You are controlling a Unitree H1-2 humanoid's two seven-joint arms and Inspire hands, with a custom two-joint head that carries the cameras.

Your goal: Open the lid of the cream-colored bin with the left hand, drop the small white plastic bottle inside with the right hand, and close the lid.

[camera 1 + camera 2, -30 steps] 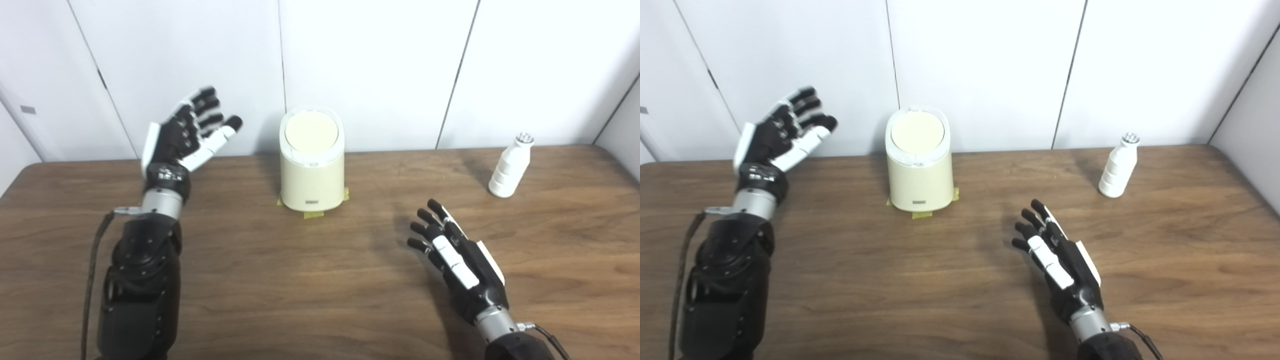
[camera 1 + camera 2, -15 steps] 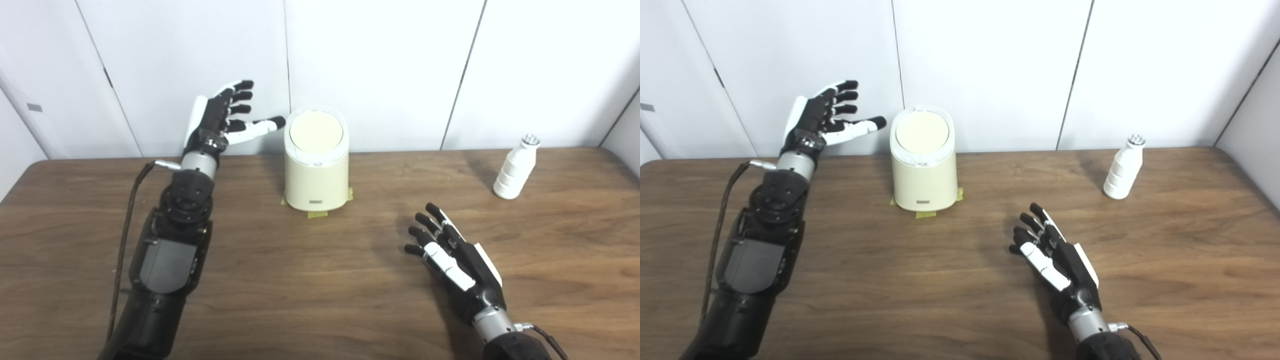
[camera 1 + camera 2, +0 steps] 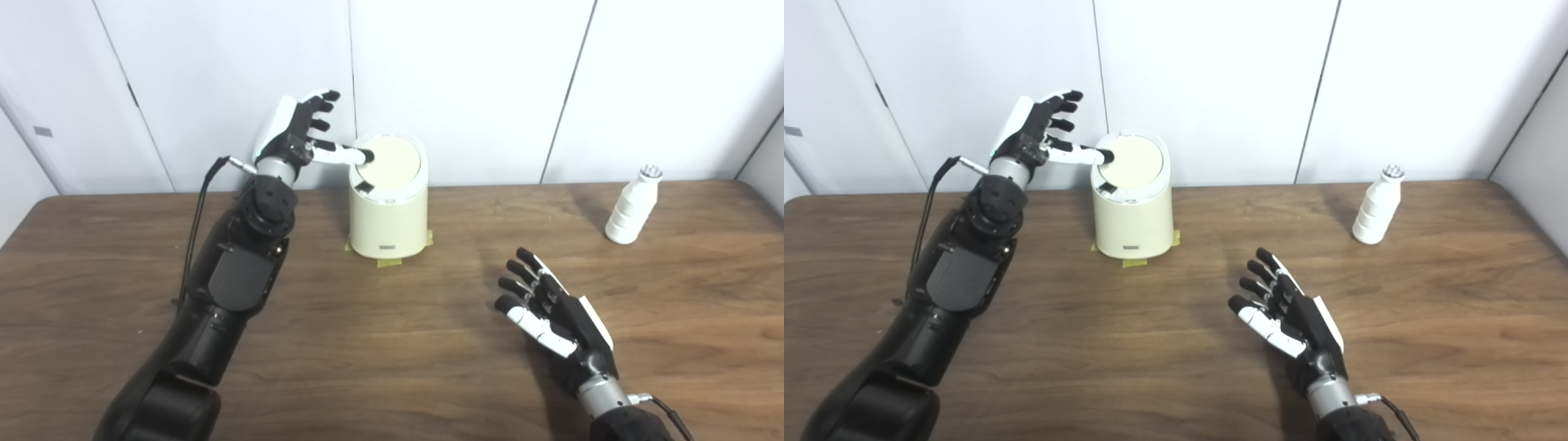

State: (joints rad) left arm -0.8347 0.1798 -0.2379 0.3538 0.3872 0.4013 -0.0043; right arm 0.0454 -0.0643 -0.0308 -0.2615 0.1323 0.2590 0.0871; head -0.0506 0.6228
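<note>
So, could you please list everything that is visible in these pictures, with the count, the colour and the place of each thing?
bin: one, cream, at the back middle of the table, near the wall.
lid: one, cream disc in a white rim, on top of the bin.
tape: a few yellow pieces, at the foot of the bin.
bottle: one, white, upright at the back right of the table.
table: one, dark brown wood, under everything.
wall: white panels, behind the table.
left hand: one, black and white, open, raised left of the bin, thumb tip at the lid's left edge.
right hand: one, black and white, open, over the front right of the table.
</note>
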